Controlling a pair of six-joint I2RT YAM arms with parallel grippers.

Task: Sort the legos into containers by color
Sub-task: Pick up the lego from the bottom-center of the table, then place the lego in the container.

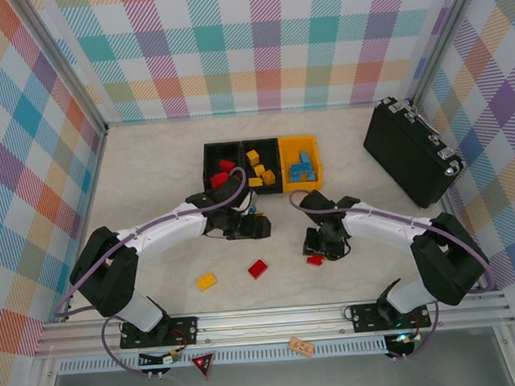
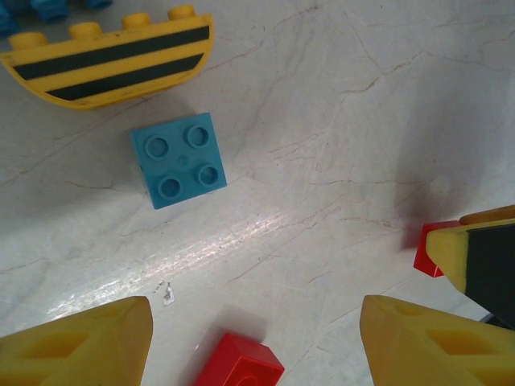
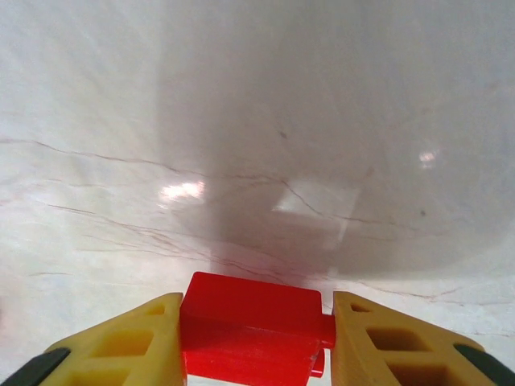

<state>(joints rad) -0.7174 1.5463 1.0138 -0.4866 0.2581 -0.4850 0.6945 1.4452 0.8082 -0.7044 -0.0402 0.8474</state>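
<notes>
- The red brick (image 3: pixel 253 334) sits at the bottom centre of the right wrist view. The right gripper (image 3: pixel 254 315) has closed on it, its yellow fingers (image 3: pixel 129 346) pressed against opposite sides.
- In the top view this brick lies low and right of centre. Whether it has left the table (image 1: pixel 152 182) cannot be told.
- The containers (image 1: pixel 240 144) stand just above centre in the top view. The left black bin (image 1: pixel 205 170) holds red legos, the middle black bin (image 1: pixel 260 141) holds yellow ones, and the yellow-orange bin (image 1: pixel 317 167) holds blue ones.
- To do this step well, the arm should probably lift straight up first and then swing toward the left black bin. An even squeeze would stop the small brick twisting out, and it is best let go low inside the bin's walls.
- The left gripper (image 2: pixel 256 310) is open and holds nothing. A blue brick (image 2: pixel 179 159) lies in the upper left of its view.
- In the top view the left gripper sits between the right gripper and the left black bin, so the carry likely needs to pass clear of it.
- A loose yellow brick (image 1: pixel 206 281) and a loose red brick (image 1: pixel 258 268) lie lower centre, unsorted.
</notes>
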